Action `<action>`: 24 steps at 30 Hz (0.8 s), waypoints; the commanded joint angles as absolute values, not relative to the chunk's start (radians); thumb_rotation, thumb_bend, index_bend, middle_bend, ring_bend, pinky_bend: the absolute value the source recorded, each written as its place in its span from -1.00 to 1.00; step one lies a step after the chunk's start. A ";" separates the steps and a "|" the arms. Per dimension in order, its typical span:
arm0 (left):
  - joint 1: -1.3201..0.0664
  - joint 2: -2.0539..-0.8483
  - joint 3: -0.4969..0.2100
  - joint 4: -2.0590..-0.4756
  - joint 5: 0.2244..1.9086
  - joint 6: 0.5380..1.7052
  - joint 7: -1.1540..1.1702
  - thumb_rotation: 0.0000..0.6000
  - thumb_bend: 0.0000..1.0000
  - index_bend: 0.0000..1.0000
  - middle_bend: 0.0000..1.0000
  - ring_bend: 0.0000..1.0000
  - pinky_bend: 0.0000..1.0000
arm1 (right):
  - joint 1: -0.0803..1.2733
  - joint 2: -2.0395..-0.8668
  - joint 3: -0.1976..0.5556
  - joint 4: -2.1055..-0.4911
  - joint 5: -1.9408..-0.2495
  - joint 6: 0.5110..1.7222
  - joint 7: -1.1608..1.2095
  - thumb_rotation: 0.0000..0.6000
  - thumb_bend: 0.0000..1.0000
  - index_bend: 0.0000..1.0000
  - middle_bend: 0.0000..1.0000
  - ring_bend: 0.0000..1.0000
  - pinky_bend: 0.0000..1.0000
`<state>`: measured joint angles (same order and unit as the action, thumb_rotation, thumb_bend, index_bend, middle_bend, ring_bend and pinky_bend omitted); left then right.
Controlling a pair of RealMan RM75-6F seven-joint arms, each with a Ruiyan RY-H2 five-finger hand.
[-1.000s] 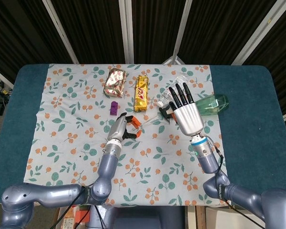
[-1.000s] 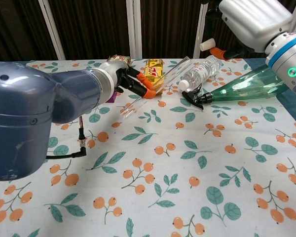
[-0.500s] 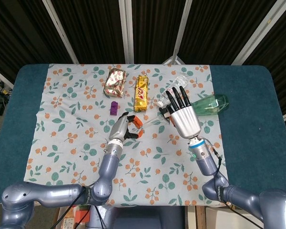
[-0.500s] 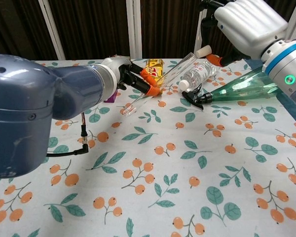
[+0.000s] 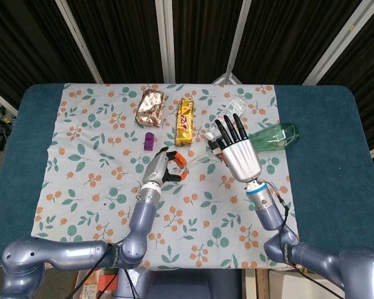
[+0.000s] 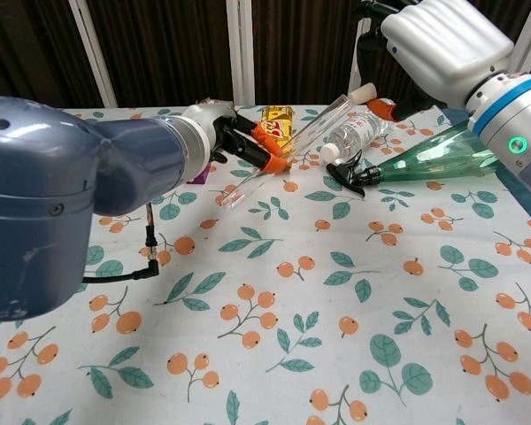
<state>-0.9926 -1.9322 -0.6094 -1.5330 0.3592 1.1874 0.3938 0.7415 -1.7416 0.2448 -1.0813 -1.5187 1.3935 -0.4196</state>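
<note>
My left hand (image 5: 164, 167) (image 6: 214, 131) grips a clear test tube (image 6: 288, 146) (image 5: 196, 157) near its lower end, between orange fingertips. The tube slants up and to the right. At its upper mouth sits a small white cap (image 6: 365, 90), pinched by my right hand (image 5: 239, 152) (image 6: 447, 44), whose orange thumb tip lies right beside it. The right hand's other fingers are stretched out over a clear water bottle (image 5: 229, 114) (image 6: 361, 131). How far the cap is seated on the tube I cannot tell.
A green spray bottle (image 5: 273, 136) (image 6: 438, 150) with a black trigger lies at the right. A gold snack bar (image 5: 186, 121) (image 6: 277, 115), a foil packet (image 5: 151, 106) and a small purple piece (image 5: 149, 141) lie behind the left hand. A black cable (image 6: 147, 252) hangs by the left arm.
The left hand shifted the tube slightly right and the right hand came down and left. The white cap, apart from the tube a second ago, now meets its mouth.
</note>
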 commanded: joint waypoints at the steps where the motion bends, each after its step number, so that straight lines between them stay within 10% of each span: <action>1: -0.993 -1.932 -0.608 -1.534 0.359 1.188 0.393 1.00 0.04 0.27 -0.02 -0.91 -1.00 | 0.742 -1.742 0.245 -1.081 -1.518 1.393 -0.420 1.00 -0.14 0.28 -0.64 -0.96 -0.93; 24: -1.020 -1.955 -0.619 -1.523 0.339 1.200 0.402 1.00 0.04 0.27 -0.01 -0.91 -1.00 | 0.731 -1.743 0.236 -1.093 -1.522 1.398 -0.408 1.00 -0.14 0.28 -0.64 -0.96 -0.93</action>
<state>-1.0194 -1.9547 -0.6186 -1.5233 0.3389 1.1997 0.4011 0.7310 -1.7435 0.2363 -1.0923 -1.5221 1.3980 -0.4079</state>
